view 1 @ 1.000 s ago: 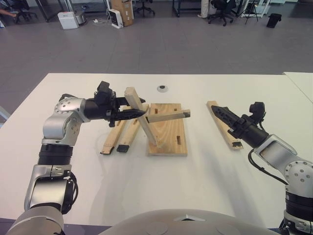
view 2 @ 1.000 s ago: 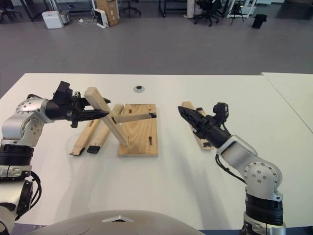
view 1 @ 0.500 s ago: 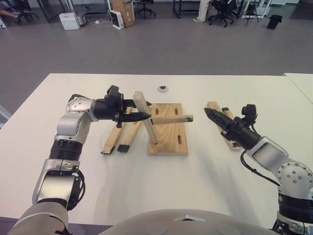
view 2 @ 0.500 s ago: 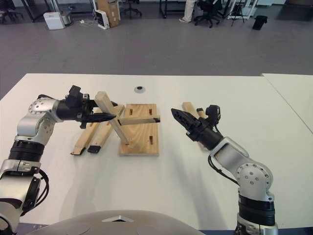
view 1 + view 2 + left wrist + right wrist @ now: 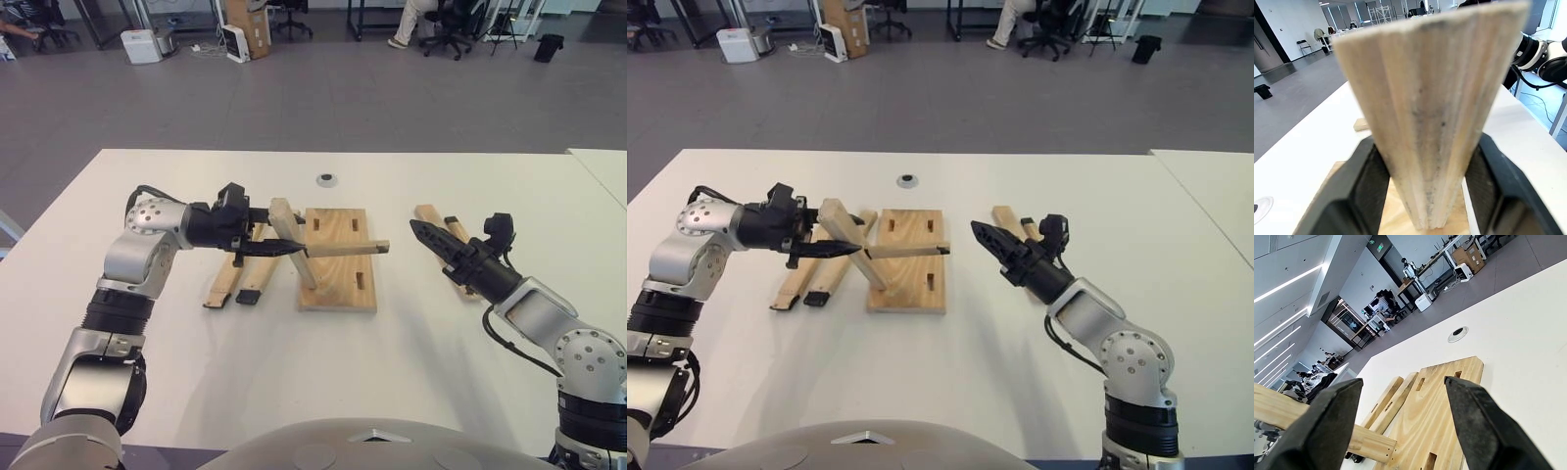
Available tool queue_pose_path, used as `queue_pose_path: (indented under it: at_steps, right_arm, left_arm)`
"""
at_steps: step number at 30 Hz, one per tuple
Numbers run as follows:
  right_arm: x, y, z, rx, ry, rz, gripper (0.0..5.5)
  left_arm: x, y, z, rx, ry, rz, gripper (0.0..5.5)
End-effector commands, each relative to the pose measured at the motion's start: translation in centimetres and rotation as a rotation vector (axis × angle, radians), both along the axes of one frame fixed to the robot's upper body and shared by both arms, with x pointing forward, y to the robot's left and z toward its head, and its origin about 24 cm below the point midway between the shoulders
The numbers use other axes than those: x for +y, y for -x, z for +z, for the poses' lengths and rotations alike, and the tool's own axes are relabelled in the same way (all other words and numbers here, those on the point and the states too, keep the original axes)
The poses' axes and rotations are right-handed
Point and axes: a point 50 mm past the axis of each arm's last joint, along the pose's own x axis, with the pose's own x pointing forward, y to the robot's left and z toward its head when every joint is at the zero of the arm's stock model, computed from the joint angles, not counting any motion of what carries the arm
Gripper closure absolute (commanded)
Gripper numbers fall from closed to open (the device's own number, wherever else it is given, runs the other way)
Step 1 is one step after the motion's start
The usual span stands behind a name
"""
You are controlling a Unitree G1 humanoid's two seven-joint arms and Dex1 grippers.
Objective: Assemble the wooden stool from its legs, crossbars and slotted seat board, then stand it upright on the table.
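White counter (image 5: 294,372) carrying all the parts. Slotted seat board (image 5: 338,292) lies flat near the centre, its slots facing up. Above its left side my left fingers (image 5: 1359,188) are clamped on a tilted leg (image 5: 292,233), one on each side face; the leg's lower end meets the board near the left edge, though I cannot tell whether it sits in a slot. A crossbar (image 5: 348,249) joined to this leg juts out level over the board toward my right side. Two loose legs (image 5: 227,279) lie side by side on the counter just left of the board, partly under my left arm. My right fingers (image 5: 1322,426) are apart, gripping nothing, right of the board and pointing at it; they partly hide two further wooden pieces (image 5: 1004,217) behind them. Round grommet (image 5: 324,178) beyond the board.
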Motion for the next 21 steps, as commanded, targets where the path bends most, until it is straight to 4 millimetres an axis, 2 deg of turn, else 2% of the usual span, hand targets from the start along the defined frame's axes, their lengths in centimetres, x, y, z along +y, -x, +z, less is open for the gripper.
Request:
queue_pose_path:
  at_steps: [1, 5, 6, 11, 14, 19, 21]
  right_arm:
    - [-0.1, -0.2, -0.2, 0.009, 0.011, -0.046, 2.38]
    - [-0.2, -0.3, -0.2, 0.014, 0.008, -0.060, 2.38]
    - [-0.2, -0.3, -0.2, 0.015, 0.008, -0.064, 2.38]
    - [-0.3, -0.4, -0.3, 0.021, 0.011, -0.074, 2.38]
    - [-0.3, -0.4, -0.4, 0.021, 0.011, -0.074, 2.38]
    - [-0.3, -0.1, -0.6, 0.028, 0.014, -0.081, 2.38]
    - [-0.2, 0.0, -0.7, 0.033, 0.012, -0.083, 2.38]
  left_arm:
    - [0.2, 4.0, -8.9, 0.507, -0.223, 0.018, 3.45]
    - [0.4, 3.3, -9.1, 0.482, -0.225, 0.087, 3.45]
    - [0.4, 3.2, -9.0, 0.467, -0.224, 0.091, 3.06]
    - [0.7, 2.5, -8.8, 0.414, -0.236, 0.129, 2.19]
    - [1.6, 1.9, -8.7, 0.374, -0.262, 0.188, 1.60]
    - [2.7, 1.4, -8.3, 0.252, -0.252, 0.362, 0.74]
    - [2.7, 0.9, -8.0, 0.169, -0.200, 0.472, 0.74]
